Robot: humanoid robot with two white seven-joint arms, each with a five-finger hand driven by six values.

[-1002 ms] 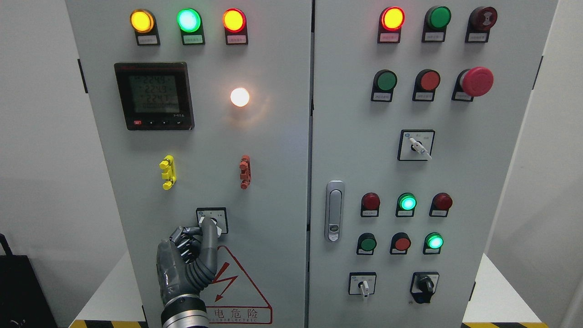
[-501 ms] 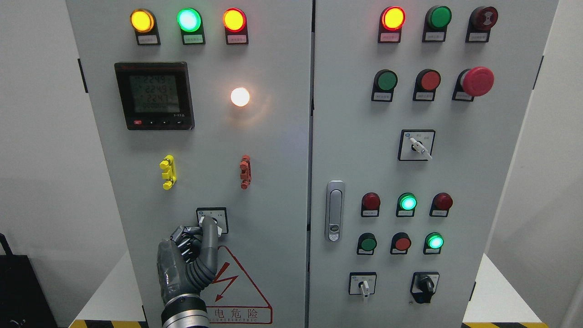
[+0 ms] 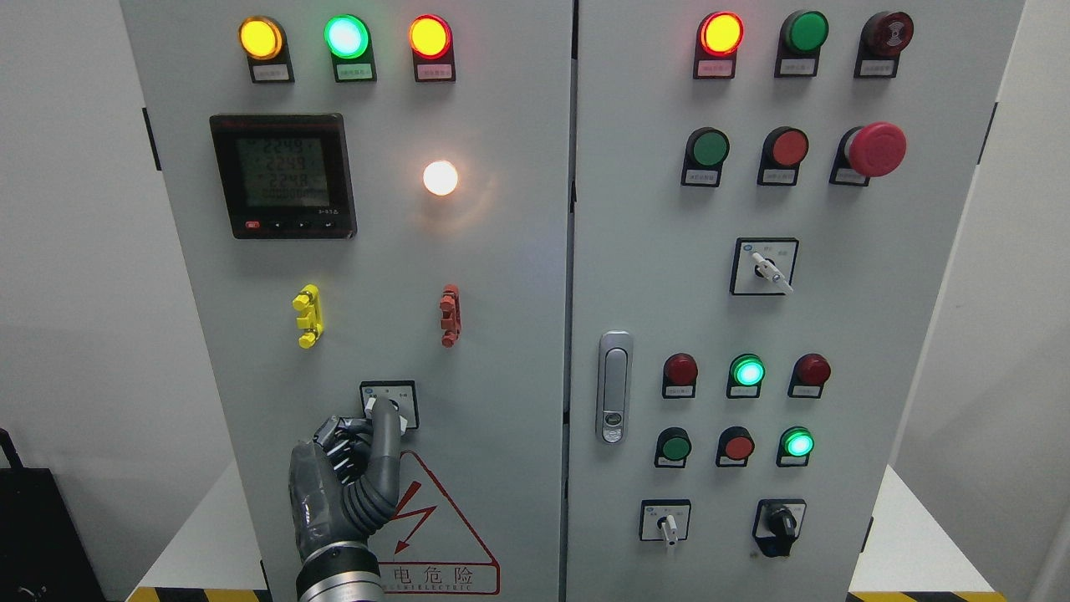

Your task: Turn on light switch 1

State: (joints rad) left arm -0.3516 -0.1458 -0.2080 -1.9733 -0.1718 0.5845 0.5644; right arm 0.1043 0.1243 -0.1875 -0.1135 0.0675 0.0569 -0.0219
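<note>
The left hand rises from the bottom edge against the left cabinet door, most fingers curled into the palm and one finger stretched upward. Its tip rests on the knob of the rotary light switch, which sits in a black-framed square plate directly above the hand; whether the knob is gripped cannot be told. Just right of the wrist is a red triangular electrical-hazard sign. Above the switch, a yellow clip sits up-left and a red clip up-right. Higher still, a round white lamp glows, with a digital meter to its left. Far right of the hand stands a chrome door handle.
</note>
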